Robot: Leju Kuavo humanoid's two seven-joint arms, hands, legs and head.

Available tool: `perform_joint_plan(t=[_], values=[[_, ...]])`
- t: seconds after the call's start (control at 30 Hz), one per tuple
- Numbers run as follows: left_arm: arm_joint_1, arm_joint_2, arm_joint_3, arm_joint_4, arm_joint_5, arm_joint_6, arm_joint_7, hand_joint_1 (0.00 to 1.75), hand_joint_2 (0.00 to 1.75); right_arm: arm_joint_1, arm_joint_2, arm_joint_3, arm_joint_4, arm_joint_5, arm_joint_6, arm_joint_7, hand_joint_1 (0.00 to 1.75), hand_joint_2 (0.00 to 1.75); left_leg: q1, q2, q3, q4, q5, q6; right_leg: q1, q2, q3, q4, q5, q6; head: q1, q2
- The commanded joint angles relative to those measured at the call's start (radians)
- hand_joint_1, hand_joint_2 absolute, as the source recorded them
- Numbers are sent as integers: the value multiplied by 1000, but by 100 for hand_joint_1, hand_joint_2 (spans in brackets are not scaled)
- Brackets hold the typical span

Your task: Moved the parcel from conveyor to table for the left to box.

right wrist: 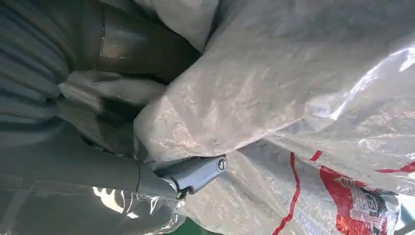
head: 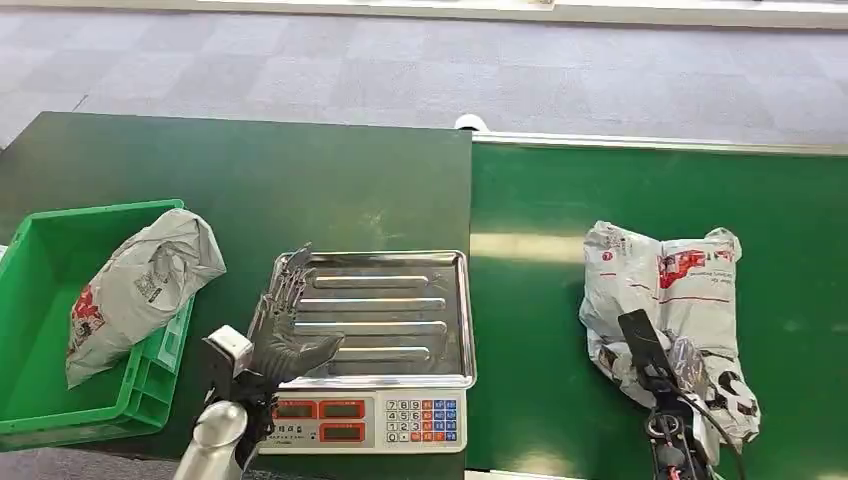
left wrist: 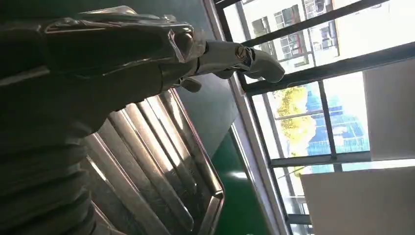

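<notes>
A crumpled grey parcel with red print lies on the green conveyor at the right. My right hand is at its near end, one dark finger lying up over the bag. In the right wrist view the parcel bulges into the right hand, and the thumb presses against its plastic; the other fingers are hidden by the bag. My left hand hovers over the left edge of a steel scale tray, fingers spread, holding nothing. From the left wrist, the left hand is above the tray.
A green box stands at the table's left; a second grey parcel leans over its right rim. The scale's keypad faces the near edge. The dark green table meets the conveyor near the middle.
</notes>
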Motion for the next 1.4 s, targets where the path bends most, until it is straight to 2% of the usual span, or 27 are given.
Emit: perform_joint_plan(t=[0.03, 0.8, 0.83, 0.87, 0.9, 0.93, 0.97, 1.0, 1.03, 1.07, 1.13, 1.23, 1.4], values=[[-7, 18, -3, 21, 0, -2, 4, 0, 175, -12, 9, -31, 33, -1, 5, -2, 171, 175, 0, 1, 0, -1, 1, 1, 0, 0, -1, -1, 1, -2, 0, 0], [-7, 18, -3, 21, 0, -2, 4, 0, 175, -12, 9, -31, 33, -1, 5, -2, 171, 175, 0, 0, 0, 0, 1, 1, 0, 0, 0, 0, 1, -1, 0, 0], [-7, 18, -3, 21, 0, -2, 4, 0, 175, -12, 9, -31, 33, -1, 5, -2, 145, 175, 0, 0, 1, 0, 0, 1, 0, 0, 1, 0, 0, -1, 0, 0], [-52, 26, -26, 73, -4, -7, -5, 0, 175, 124, -84, 472, -470, -357, -382, -505, 145, 175, 0, 0, 0, -1, 1, 1, 0, 0, 0, -1, 1, -2, 0, 0], [-71, 25, -31, 98, -2, -1, -11, 0, 175, 104, -27, 567, -847, -164, -210, -295, 145, 175, -1, -4, -2, 0, 1, 1, -1, -4, -1, 1, 0, -1, 0, 0], [-85, 25, -35, 117, 3, 3, -16, 0, 175, 62, 8, 604, -1048, -76, -91, -177, 148, 175, -2, 0, -4, 1, 1, 2, -1, -1, -5, 3, 1, -2, 0, 0], [-88, 25, -37, 125, 5, 4, -18, 0, 175, 41, 14, 628, -1051, -63, -72, -167, 145, 175, -3, 9, -8, 6, 1, 2, -3, 8, -15, 9, 2, -3, 1, 0], [-87, 25, -38, 128, 7, 5, -19, 0, 175, 35, 15, 639, -1031, -62, -70, -169, 145, 175, -6, 13, -11, 7, 0, 2, -6, 13, -18, 13, 2, -2, 2, 0], [-85, 26, -39, 129, 8, 6, -21, 0, 175, 43, 9, 642, -1004, -71, -96, -195, 145, 175, -8, 7, -15, 4, 3, 5, -6, 5, -14, 11, 3, -1, 0, 0], [-83, 26, -40, 127, 9, 6, -22, 0, 175, 50, 1, 640, -979, -85, -121, -218, 145, 175, -6, 7, -16, 4, 4, 4, -5, 7, -17, 10, 3, -2, 0, 0], [-80, 28, -42, 122, 9, 7, -22, 0, 175, 61, -10, 629, -941, -109, -154, -263, 145, 175, -2, 19, -6, -1, 5, 1, -1, 17, -16, 4, 8, -5, 0, 0], [-79, 29, -43, 119, 9, 8, -22, 0, 175, 67, -11, 619, -932, -115, -162, -281, 145, 175, -1, 8, -7, 0, 6, 0, -1, 8, -15, 4, 6, -4, -1, 0], [-79, 29, -43, 119, 9, 8, -22, 0, 175, 67, -11, 619, -932, -115, -162, -281, 145, 175, -1, 8, -9, 0, 7, 0, -1, 8, -14, 4, 7, -4, 0, 0]])
